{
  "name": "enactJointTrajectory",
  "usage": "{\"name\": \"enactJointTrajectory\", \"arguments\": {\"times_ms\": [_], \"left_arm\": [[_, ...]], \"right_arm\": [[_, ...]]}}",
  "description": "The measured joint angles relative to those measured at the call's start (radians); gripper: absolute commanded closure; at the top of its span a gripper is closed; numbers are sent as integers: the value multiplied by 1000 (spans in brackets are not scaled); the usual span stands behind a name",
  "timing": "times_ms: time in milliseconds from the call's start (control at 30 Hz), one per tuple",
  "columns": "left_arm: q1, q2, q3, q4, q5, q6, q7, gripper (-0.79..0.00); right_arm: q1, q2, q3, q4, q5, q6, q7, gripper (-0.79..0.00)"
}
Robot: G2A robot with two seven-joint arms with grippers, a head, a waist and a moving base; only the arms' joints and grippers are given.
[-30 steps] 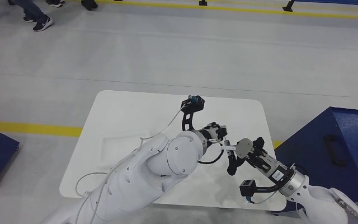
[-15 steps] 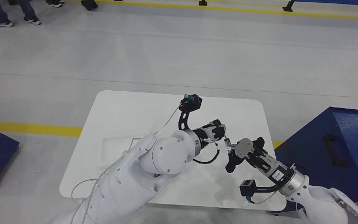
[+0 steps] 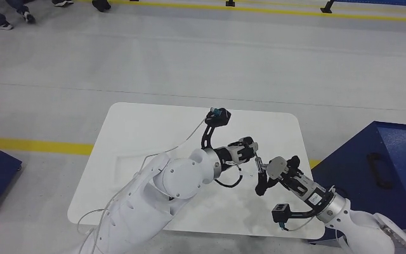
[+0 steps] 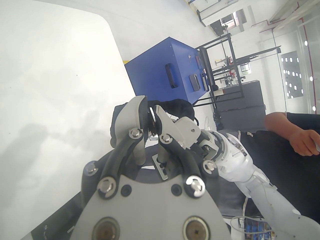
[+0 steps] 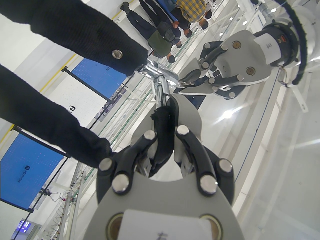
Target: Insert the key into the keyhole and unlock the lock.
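The lock has a chrome head [image 5: 160, 72] and a black fabric-covered loop [image 5: 75, 33]. It hangs above the right part of the white table [image 3: 146, 133]. My right gripper [image 5: 163, 101] is shut on the black fabric-covered part of the lock. My left gripper [image 4: 150, 116] is shut on a thin metal key [image 4: 151, 112]. In the right wrist view the left gripper [image 5: 186, 82] has its tips against the side of the chrome head. From above, the two grippers meet tip to tip, left gripper [image 3: 255, 159] and right gripper [image 3: 265, 173]. The keyhole itself is hidden.
A blue cabinet [image 3: 380, 165] stands just off the table's right edge, behind the right arm. The left and middle of the table top lie bare below the arms.
The left arm's elbow and upper arm have swung toward the left and lower. Both grippers stay joined at the lock in the same spot.
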Motion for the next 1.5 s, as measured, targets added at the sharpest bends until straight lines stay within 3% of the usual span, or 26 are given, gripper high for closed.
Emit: {"name": "enactJointTrajectory", "arguments": {"times_ms": [267,733,1500], "left_arm": [[17,12,-35,15,21,-140,-67,0],[34,27,-77,44,27,-363,-169,0],[26,46,-127,64,50,-614,-268,0]], "right_arm": [[6,-5,-3,2,29,6,-17,0],[49,-31,16,58,241,57,-189,0],[120,-68,-3,98,416,33,-388,0]]}}
